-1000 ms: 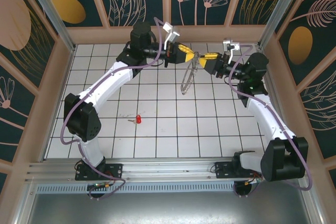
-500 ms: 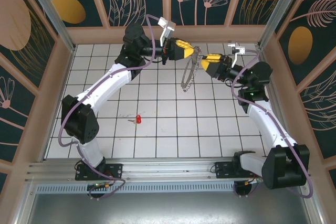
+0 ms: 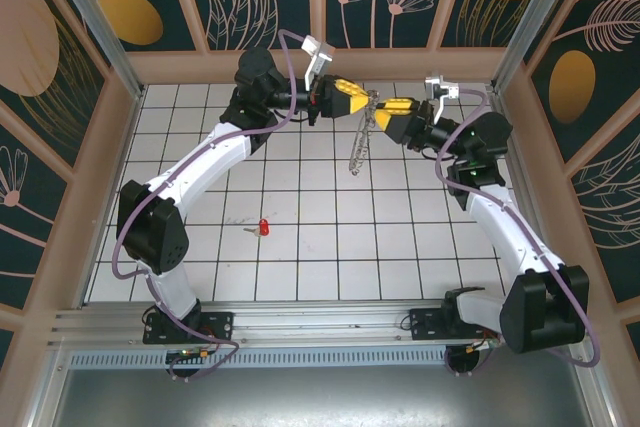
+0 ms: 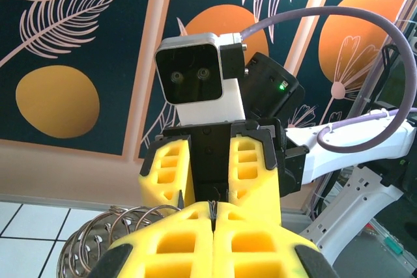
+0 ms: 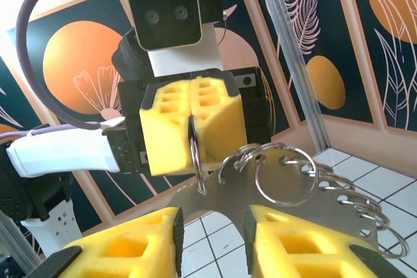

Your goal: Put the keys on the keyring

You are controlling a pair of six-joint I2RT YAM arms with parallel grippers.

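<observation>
Moved: right pincer has edged in toward the top of the keyring since half a second ago and now sits almost nose to nose with the left pincer. Its wrist has swung inward with it.
Unchanged: the key lies where it did a second ago, but the keyring's hanging lower part has swung and now looks narrower.
Left pincer: fingers pressed together and clamped on the keyring's top edge, holding it up off the table.
Right pincer: fingers apart, with the keyring's pale band lying across the gap. Whether either pad touches the band cannot be told.
Keyring: a floppy hoop fringed with small silvery loops, dangling from its top edge.
Key: red-headed, flat on the table, well apart from the keyring on its near-left side, with neither pincer close.
Progress: the key is not yet on the keyring, and threading looks some way off.
Risk: only one grip holds the limp keyring, so a slip would drop it.
Risk: with the two pincers so close at the keyring's top, a small misjudged move could knock fingers together or snag a loop.
</observation>
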